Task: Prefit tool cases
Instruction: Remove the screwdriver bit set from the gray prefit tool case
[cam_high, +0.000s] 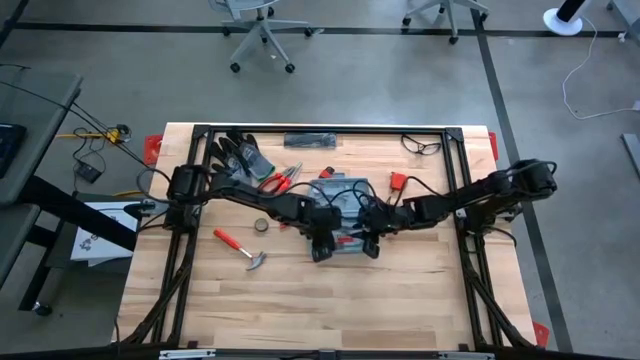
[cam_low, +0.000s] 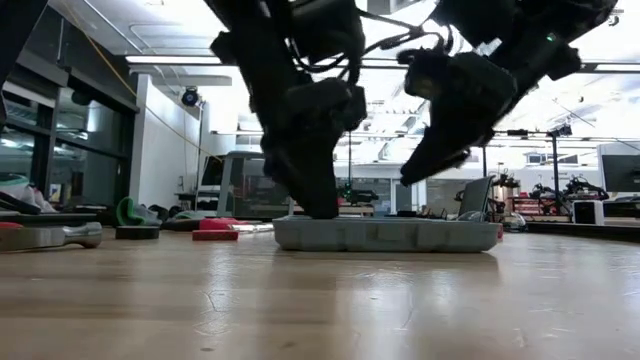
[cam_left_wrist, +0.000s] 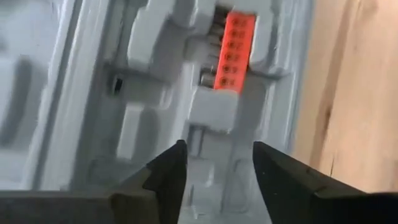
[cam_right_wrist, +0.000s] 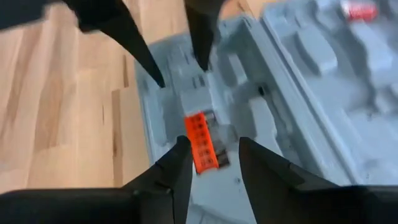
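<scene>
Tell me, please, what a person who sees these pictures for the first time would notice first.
Probably the flat blue-grey plastic clamshell case lying open at the middle of the wooden table, with the left gripper and the right gripper over it, jaws open. Next, the bright orange bit holder seated in a moulded recess.

Robotics lab: concrete floor (cam_high: 400, 90), office chairs (cam_high: 262, 25), wooden workbench (cam_high: 330, 300).
</scene>
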